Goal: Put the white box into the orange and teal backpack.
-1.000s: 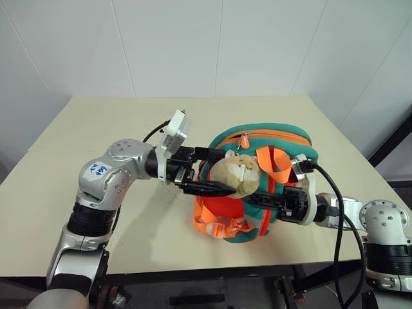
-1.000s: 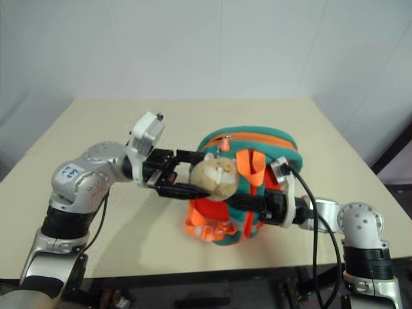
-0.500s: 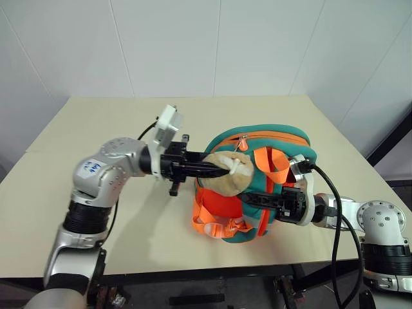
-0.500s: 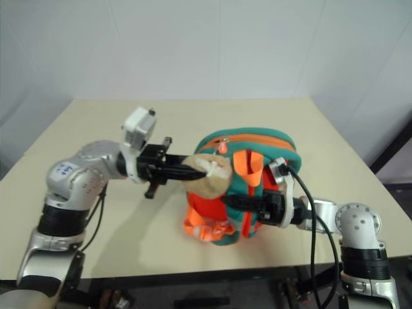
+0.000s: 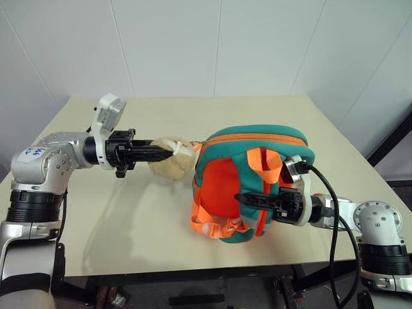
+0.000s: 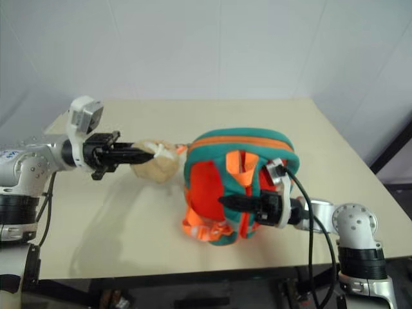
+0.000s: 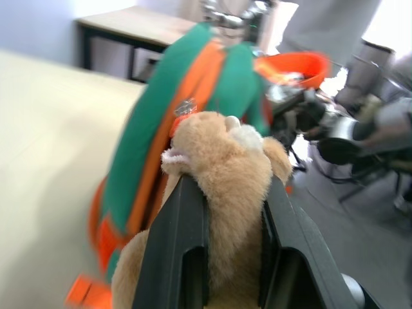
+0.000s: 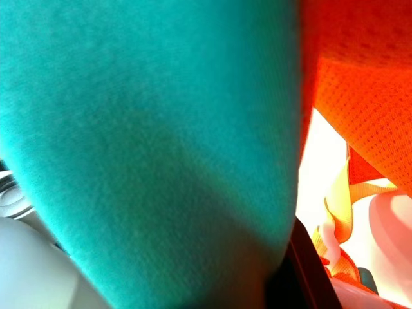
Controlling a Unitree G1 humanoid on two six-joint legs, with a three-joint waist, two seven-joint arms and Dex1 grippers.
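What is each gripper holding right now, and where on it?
The left gripper clamps the backpack's plush animal by its body. The right gripper is shut on the backpack, at its teal edge.

Lots of bare table (image 5: 90,219) is seen on the left and at the back, while the middle is blocked by the orange and teal backpack (image 5: 222,193).

- The orange and teal backpack (image 5: 225,193): bright orange back panel, teal trim along its arched top, an orange zip band through the teal.
- Orange straps (image 5: 215,226) hang at its 6 o'clock.
- Plush animal: tan, with a white patch.
- Table (image 5: 96,225): plain beige.
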